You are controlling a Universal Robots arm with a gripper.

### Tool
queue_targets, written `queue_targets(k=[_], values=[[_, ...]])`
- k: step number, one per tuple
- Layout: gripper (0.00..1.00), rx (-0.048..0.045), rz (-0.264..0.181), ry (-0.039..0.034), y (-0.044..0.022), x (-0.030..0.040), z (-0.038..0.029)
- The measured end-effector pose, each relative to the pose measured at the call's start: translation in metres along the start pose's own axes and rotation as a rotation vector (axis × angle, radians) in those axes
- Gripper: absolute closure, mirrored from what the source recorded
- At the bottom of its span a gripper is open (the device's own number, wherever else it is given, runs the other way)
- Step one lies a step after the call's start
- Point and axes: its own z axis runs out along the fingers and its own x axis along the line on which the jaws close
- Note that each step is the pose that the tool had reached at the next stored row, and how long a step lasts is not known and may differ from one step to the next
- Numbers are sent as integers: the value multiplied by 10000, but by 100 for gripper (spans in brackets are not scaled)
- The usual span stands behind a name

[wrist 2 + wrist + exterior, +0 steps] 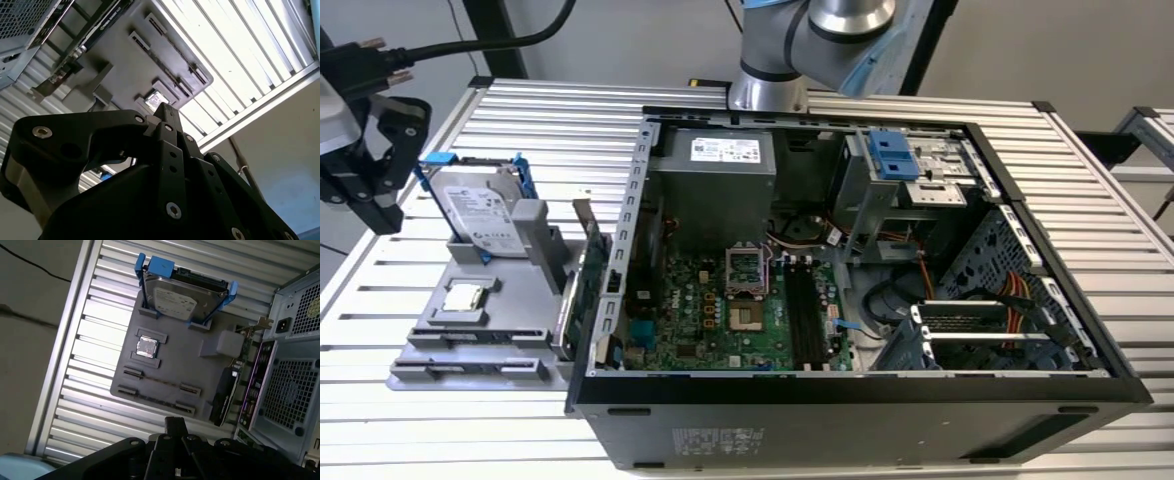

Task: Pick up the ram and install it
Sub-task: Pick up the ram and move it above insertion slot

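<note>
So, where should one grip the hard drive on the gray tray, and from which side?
Probably across the two flat faces of the hard drive near its free upper edge, coming from above. It stands on edge, its lower edge sits in brackets of the gray tray, and the blue frame wraps its ends.

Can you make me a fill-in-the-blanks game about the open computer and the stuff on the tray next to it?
1. The hard drive stands in a ____ frame.
2. The small silver chip lies on a tray coloured ____.
3. The claw is at the exterior view's ____ edge, past the hard drive.
4. The motherboard inside the computer case is coloured ____.

Missing words: blue; gray; left; green.
</note>
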Motion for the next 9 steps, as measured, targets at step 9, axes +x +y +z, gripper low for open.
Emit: queue_targets(k=[9], values=[[100,-10,-554,27,0,0,-1]])
